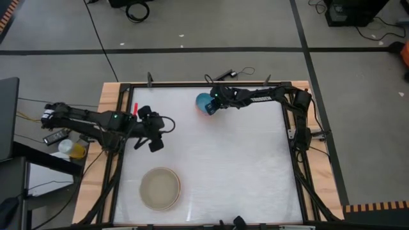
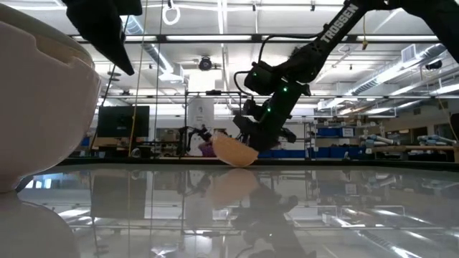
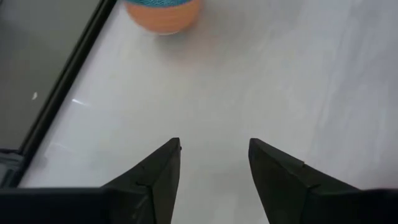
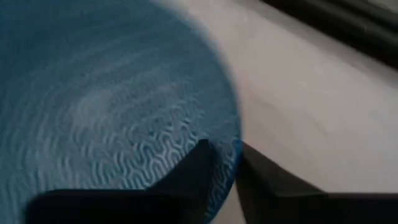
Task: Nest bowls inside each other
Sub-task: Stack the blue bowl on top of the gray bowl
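A bowl, bright blue inside and salmon-orange outside, sits at the table's far middle. My right gripper reaches in from the right and is shut on its rim. The bowl also shows in the left wrist view, orange outside below and blue inside above. A pale bowl, beige inside with a lighter rim, rests on its base near the front left; in the low view it looms at the left. My left gripper hangs open above the table's left side, with nothing between its fingers. My right gripper has the rim of the blue and orange bowl on the side toward the table's right. One finger lies inside on the bowl's blue patterned wall, the other outside. The fingers slant down from the right. The bowl is tilted, its low side by the table.
A raised dark frame borders the white table top. A red-handled tool lies by the left arm at the frame. Wide bare table surface lies between the two bowls and to the right.
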